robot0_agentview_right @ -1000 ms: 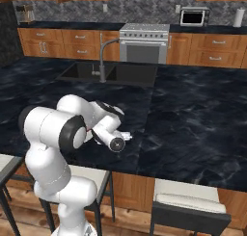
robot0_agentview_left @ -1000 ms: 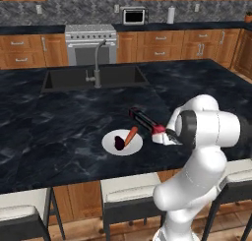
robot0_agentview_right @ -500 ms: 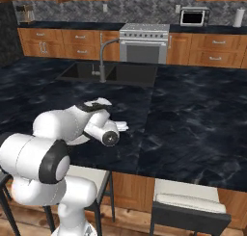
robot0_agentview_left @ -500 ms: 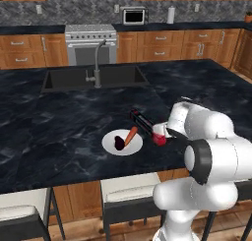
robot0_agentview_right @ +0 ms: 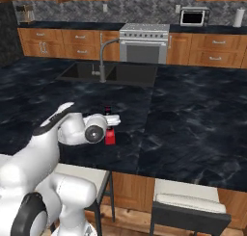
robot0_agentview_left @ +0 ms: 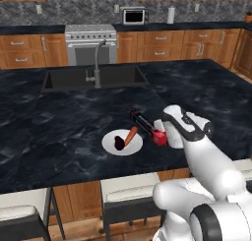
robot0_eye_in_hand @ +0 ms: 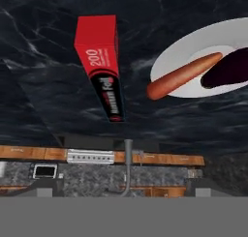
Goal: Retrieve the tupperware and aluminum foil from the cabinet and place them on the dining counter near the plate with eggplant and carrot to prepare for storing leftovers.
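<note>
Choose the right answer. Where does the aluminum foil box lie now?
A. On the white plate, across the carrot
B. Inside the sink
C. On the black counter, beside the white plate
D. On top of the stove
C: the aluminum foil box lies flat on the dining counter just beside the plate, apart from the carrot; the hand view shows dark marble between box and plate rim.

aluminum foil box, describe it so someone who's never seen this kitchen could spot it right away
Start at the big black marble-look dining counter with the sink. On its near side sits a round white plate with a carrot and a dark purple piece. The aluminum foil lies just right of it: a long slim black box with a red end, the only boxy thing there.
</note>
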{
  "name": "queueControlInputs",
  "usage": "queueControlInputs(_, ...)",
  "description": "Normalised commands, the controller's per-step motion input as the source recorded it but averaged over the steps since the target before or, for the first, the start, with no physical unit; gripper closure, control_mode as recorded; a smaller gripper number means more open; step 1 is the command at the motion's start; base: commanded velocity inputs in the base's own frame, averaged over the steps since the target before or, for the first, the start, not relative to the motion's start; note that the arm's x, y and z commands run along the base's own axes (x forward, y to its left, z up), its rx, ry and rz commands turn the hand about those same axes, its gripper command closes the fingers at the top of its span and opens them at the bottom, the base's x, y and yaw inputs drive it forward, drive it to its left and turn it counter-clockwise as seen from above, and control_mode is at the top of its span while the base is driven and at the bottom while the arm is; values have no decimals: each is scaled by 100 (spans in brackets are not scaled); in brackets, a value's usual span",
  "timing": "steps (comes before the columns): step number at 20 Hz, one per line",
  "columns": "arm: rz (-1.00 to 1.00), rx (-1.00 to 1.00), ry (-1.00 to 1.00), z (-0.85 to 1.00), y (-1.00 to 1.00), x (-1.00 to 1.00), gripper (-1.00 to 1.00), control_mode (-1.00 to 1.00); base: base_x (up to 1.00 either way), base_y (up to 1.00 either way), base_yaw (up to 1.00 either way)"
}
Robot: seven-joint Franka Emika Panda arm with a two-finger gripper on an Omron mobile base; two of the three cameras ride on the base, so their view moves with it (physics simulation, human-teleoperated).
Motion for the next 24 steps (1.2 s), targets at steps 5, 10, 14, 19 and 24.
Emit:
queueControlInputs(5, 2, -29, 23, 100, 3, -59, -100, -100, 0, 0, 0)
queueControlInputs(10, 9, -41, 30, 100, 18, -79, -100, -100, 0, 0, 0)
queueControlInputs(14, 14, -48, 26, 100, 28, -89, -100, -100, 0, 0, 0)
queueControlInputs(19, 13, -38, 7, 83, 21, -100, -100, -100, 0, 0, 0)
queueControlInputs(24, 13, -2, -5, 24, -11, -100, -100, -100, 0, 0, 0)
